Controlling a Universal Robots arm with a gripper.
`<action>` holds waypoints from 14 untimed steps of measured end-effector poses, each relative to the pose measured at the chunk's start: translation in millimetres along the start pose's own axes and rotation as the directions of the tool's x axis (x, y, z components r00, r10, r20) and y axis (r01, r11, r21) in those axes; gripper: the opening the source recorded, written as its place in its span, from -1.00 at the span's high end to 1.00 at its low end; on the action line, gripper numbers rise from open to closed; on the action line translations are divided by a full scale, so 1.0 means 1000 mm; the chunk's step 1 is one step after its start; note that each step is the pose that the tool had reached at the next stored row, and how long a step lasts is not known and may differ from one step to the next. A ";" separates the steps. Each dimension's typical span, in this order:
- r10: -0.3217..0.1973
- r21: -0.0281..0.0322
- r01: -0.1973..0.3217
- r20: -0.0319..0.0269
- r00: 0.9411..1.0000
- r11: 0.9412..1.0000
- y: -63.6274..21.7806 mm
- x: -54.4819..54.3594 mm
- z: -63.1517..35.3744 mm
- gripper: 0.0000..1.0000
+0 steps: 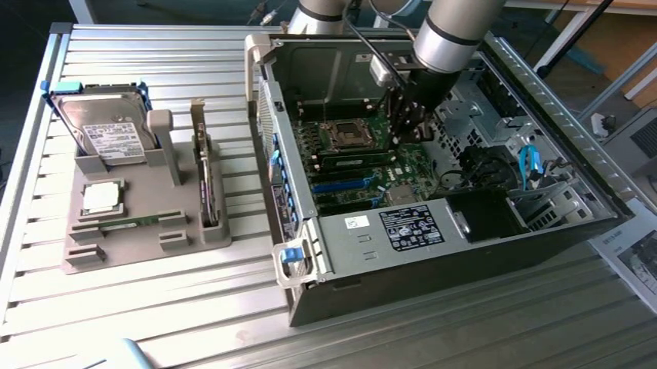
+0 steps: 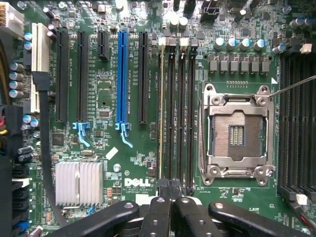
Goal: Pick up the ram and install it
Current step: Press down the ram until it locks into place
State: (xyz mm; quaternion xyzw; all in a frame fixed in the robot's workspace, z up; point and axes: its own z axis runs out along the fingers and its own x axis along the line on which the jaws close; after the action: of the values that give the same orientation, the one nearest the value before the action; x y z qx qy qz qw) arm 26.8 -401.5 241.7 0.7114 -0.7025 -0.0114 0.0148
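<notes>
Green and thin, the ram (image 2: 161, 108) is seen seated, apparently, in a motherboard slot (image 2: 170, 113), its long axis running away from the gripper (image 2: 168, 190), whose fingertips are pressed together empty beside its near end.

Ribbed metal table (image 1: 154, 307), matt.

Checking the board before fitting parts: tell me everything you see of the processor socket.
The processor socket is a square silver metal frame lying flat on the green motherboard, beside the black memory slots. It holds no chip: its dark contact field lies bare, with a small opening in the middle.
</notes>
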 end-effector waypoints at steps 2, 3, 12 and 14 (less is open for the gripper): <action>0.000 0.000 0.000 0.000 1.000 1.000 0.0001 0.000 -0.0040 0.79; 0.000 0.000 0.000 0.000 1.000 1.000 0.0002 0.000 -0.0052 0.79; 0.000 0.000 0.000 -0.001 1.000 1.000 0.0346 0.000 -0.0022 0.79; 0.000 0.000 0.000 -0.001 1.000 1.000 0.0404 0.000 -0.0016 0.79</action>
State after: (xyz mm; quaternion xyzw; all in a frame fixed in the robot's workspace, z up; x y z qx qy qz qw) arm -13.5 -401.5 244.9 0.7116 -0.7024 -0.0112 0.0150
